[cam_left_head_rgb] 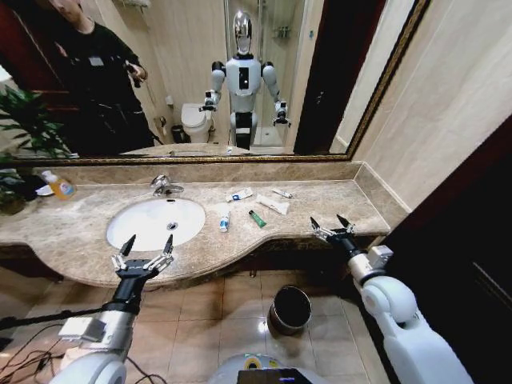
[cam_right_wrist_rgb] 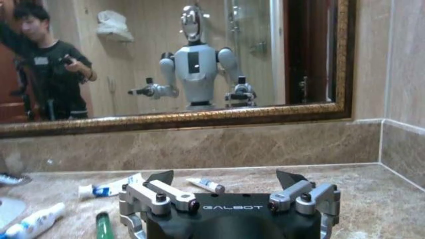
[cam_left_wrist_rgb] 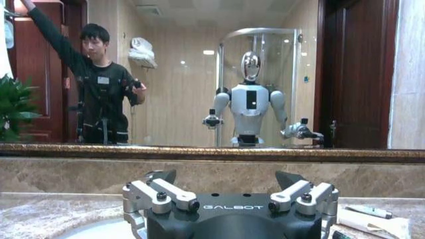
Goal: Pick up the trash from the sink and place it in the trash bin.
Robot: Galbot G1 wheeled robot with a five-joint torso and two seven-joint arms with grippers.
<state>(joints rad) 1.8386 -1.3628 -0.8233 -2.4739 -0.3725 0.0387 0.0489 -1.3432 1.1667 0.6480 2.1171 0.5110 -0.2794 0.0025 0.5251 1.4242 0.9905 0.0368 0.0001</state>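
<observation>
My left gripper (cam_left_head_rgb: 147,246) hovers with fingers spread at the front edge of the white oval ceramic sink (cam_left_head_rgb: 136,232). My right gripper (cam_left_head_rgb: 331,226) is spread too, at the beige marble counter's (cam_left_head_rgb: 72,232) edge. The trash lies right of the basin: white-and-blue tubes (cam_left_head_rgb: 224,219), a small green tube (cam_left_head_rgb: 257,218), a crumpled white wrapper (cam_left_head_rgb: 274,206). The dark round metal trash bin (cam_left_head_rgb: 290,309) stands on the floor below. I should reach for one tube and close across its narrow width.

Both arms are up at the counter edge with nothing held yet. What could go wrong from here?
1. The small white-and-blue tube and small green tube lie close together; the open right gripper may nudge one while grasping the other.
2. The small round dark metal trash bin sits on the floor below the beige marble counter; a drop could miss it.
</observation>
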